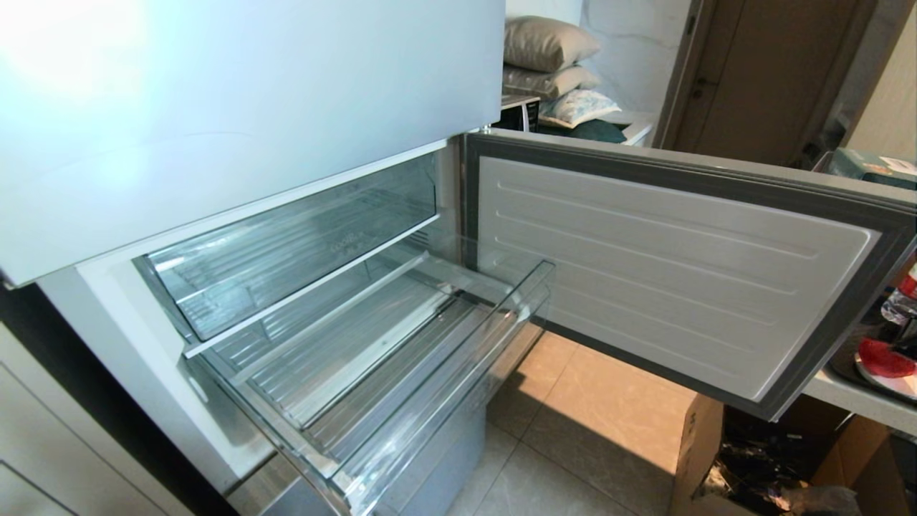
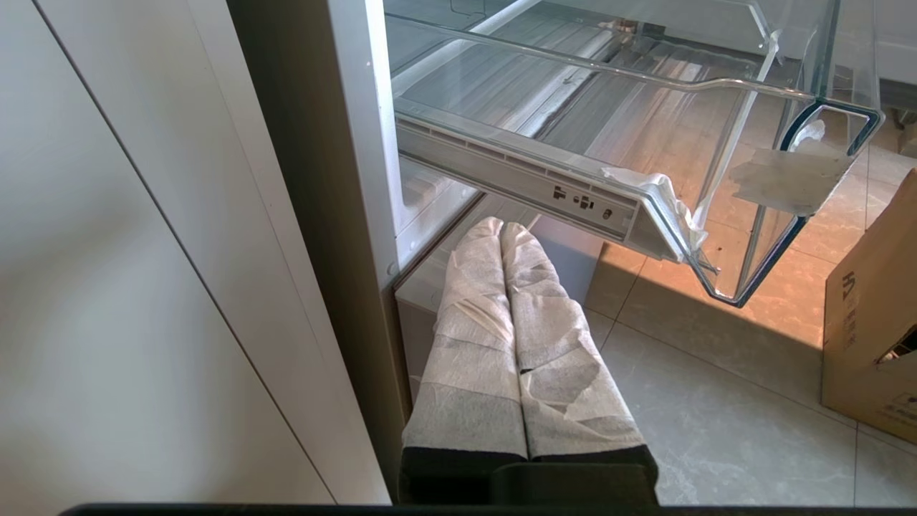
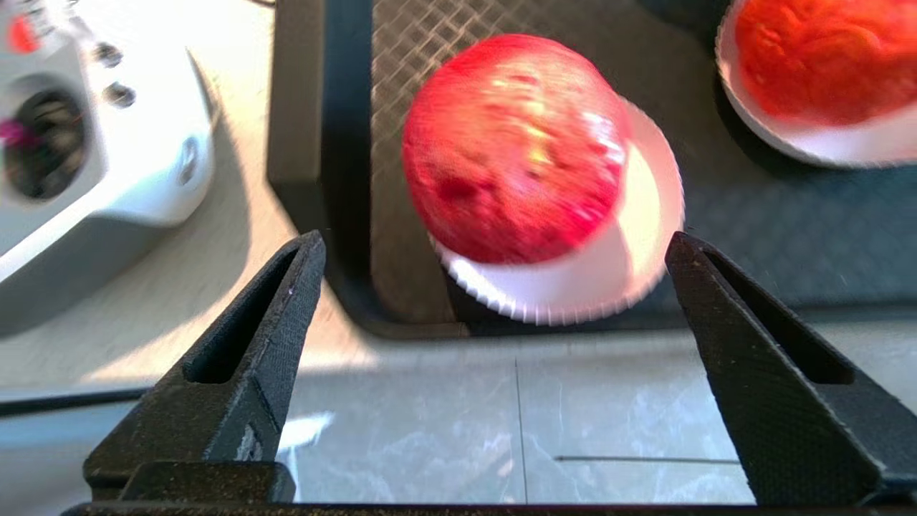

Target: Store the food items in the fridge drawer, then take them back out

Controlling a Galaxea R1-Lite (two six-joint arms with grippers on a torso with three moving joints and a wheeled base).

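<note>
The right claw (image 3: 494, 247) stands wide apart, its two black fingers (image 3: 286, 301) splayed to either side at the bottom of the right wrist view, and nothing is between them. Just beyond the tips, centre of that frame, a round red fruit (image 3: 516, 147) sits on a small white plate (image 3: 609, 279). A second, more orange fruit (image 3: 824, 57) lies on another white plate (image 3: 809, 147) in the upper right corner. So two fruits, two plates, both on one dark tray (image 3: 401, 107) with a diamond-patterned surface. The tray rests on a pale counter (image 3: 236, 287), and a white device (image 3: 107, 143) with a few round buttons sits at the upper left. Pale floor tiles (image 3: 501, 430) show below the counter edge.

The left claw (image 2: 501, 229) hangs low in the middle of the left wrist view, its two white-wrapped fingers (image 2: 466, 344) pressed together, holding nothing, close to the foot of the fridge.

In the head view the fridge drawer (image 1: 401, 373) is pulled out at lower centre, clear and with no fruit in it; torn white tape (image 2: 666, 204) clings to its front corner in the left wrist view. One more clear bin (image 1: 286, 244) sits above it. The fridge door (image 1: 666, 272) swings open to the right. A cardboard box (image 2: 870, 315) stands on the floor; its dark print is too small to read. Three cushions (image 1: 548, 68) are stacked at upper centre.
</note>
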